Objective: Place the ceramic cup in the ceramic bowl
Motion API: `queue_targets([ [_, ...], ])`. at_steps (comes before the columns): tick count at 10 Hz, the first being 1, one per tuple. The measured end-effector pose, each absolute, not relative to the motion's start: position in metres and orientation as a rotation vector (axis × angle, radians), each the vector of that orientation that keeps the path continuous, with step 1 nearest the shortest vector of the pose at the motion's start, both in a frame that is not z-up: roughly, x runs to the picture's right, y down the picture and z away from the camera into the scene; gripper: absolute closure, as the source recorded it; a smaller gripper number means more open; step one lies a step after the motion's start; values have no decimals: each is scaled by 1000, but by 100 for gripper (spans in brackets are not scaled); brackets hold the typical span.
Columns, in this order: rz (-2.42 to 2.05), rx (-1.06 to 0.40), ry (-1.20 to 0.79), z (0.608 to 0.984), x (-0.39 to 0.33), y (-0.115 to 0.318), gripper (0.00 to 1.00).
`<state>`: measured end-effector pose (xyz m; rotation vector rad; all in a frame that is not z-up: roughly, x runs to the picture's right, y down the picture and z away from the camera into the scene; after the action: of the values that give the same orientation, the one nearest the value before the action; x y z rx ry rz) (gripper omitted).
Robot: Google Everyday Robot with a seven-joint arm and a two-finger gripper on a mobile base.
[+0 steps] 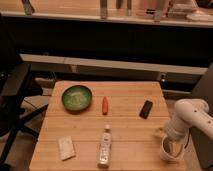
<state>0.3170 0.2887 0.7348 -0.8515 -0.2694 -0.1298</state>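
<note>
Gripper (171, 141) sits low at the near right corner of the wooden table (130, 127), right at the ceramic cup (168, 149); whether it has closed on the cup cannot be told from this one camera view. The ceramic bowl (76, 97) lies well apart toward the far left, with a small red item (105, 105) and a clear bottle (104, 146) between. The step looks like securing the cup, which calls for a firm, level hold, a lift that clears the bottle, and a gentle set-down in the bowl's green middle.
</note>
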Motion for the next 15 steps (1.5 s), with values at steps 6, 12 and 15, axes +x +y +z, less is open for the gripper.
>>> queue_targets([
  [6, -138, -856, -270, 736, 318, 289, 20],
  [12, -147, -861, -271, 737, 319, 290, 20],
  [15, -150, -862, -272, 737, 318, 291, 20],
])
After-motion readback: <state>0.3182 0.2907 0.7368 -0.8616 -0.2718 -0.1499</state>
